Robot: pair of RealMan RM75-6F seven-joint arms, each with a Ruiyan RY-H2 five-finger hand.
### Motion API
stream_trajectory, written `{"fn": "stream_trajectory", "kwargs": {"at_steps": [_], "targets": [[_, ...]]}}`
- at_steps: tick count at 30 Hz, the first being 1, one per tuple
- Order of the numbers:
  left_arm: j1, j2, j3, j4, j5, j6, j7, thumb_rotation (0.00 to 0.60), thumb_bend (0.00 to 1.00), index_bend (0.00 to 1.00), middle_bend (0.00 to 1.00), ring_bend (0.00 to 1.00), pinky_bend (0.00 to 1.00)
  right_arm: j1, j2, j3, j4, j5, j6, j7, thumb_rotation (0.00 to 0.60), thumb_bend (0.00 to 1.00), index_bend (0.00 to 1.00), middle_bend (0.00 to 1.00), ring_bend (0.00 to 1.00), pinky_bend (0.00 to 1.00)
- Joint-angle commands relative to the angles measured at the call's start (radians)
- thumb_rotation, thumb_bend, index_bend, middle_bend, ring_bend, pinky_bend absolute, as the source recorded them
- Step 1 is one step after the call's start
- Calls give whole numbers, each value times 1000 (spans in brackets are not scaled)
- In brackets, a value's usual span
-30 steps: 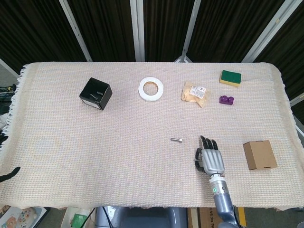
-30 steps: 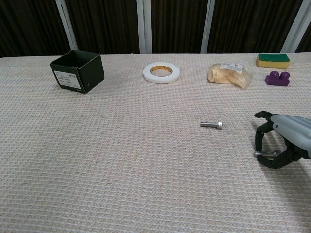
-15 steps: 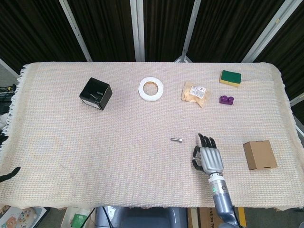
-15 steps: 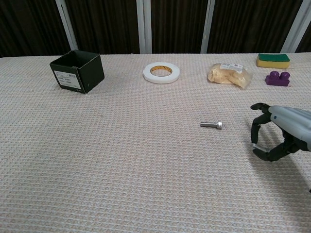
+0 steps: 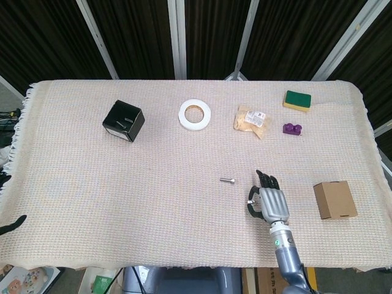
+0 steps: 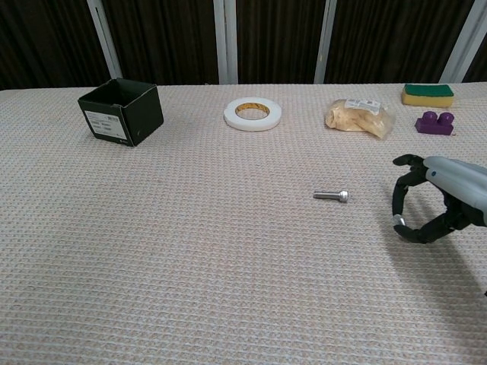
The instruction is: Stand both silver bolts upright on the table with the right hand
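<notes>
Bolts: one bolt [image 5: 228, 180] [image 6: 332, 196] lies flat on the cloth [image 5: 153, 177] [image 6: 190, 258], to the left of the right hand [image 5: 268, 202] [image 6: 437, 209] and apart from it, with its head pointing toward the hand. A second small silver piece shows at the thumb tip of the right hand in both views, pinched against the curled fingers [image 6: 403, 190]; it is too small to confirm that it is the second bolt. The hand hovers low over the cloth, palm down, with fingers arched over the thumb and a gap under the arch.

Beyond the hand, at the far edge: bag [image 5: 251, 119] [image 6: 359, 118], purple block [image 5: 292, 128] [image 6: 435, 122], sponge [image 5: 297, 100] [image 6: 428, 95]. To the hand's far left: tape roll [image 5: 195, 114] [image 6: 253, 114] and black box [image 5: 124, 120] [image 6: 122, 111]. To its right in the head view: cardboard box [image 5: 334, 199].

The left hand is partly visible at the left edge of the head view.
</notes>
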Motion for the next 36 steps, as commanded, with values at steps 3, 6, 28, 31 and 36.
{"fn": "stream_trajectory", "kwargs": {"at_steps": [3,6,28,31,36], "targets": [[0,-1,0,0,0,0,2,600,147,169,149,7,49,1,4,7,-10,5,0,16,600,366,614,0,62,25],[0,-1,1,0,1,0,3,600,147,169,148,7,49,2,9,8,-13,9,-1,21,600,367,614,0,62,25],[0,-5,3,-3,4,3,16,600,147,169,149,7,48,10,76,38,-45,73,11,30,600,366,614,0,62,25],[2,-5,2,-3,3,6,14,600,147,169,149,7,48,13,88,47,-47,97,6,32,600,366,614,0,62,25],[2,-5,2,-2,2,6,13,600,147,169,149,7,48,19,105,57,-45,131,-3,32,600,367,614,0,62,25]]}}
